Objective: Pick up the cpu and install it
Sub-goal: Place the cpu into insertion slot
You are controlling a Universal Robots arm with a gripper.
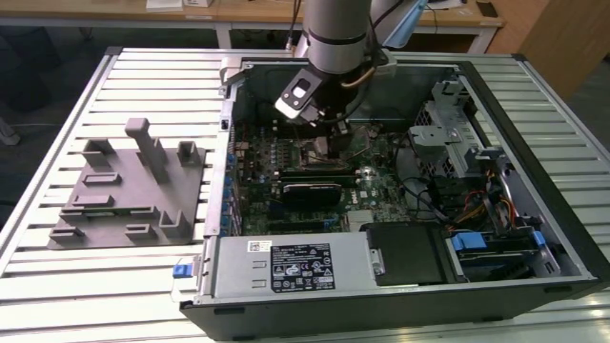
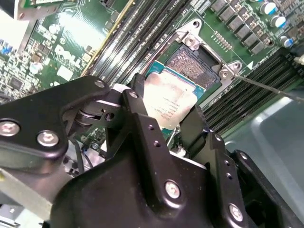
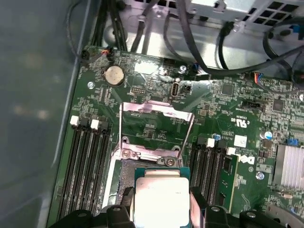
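Note:
The cpu (image 2: 168, 99), a flat square chip with a silvery top and a teal rim, sits between the two black fingers of my gripper (image 2: 166, 113); the gripper is shut on it. It hangs low over the near part of the open motherboard socket (image 2: 197, 64); I cannot tell whether it touches. In the first wrist view the cpu (image 3: 160, 197) lies over the socket (image 3: 124, 173) between the fingers (image 3: 124, 203). The socket's metal load plate (image 3: 156, 110) stands flipped open beyond it. In the exterior view the gripper (image 1: 324, 123) reaches down into the open computer case (image 1: 476, 71) above the socket (image 1: 315, 146).
Memory slots (image 3: 88, 156) flank the socket on both sides. Black cables (image 3: 199, 42) hang along the case wall. A grey fixture block (image 1: 133, 186) lies on the slatted table at the exterior view's left. A power supply (image 1: 286, 268) and drive cage (image 1: 458, 136) fill the case's other ends.

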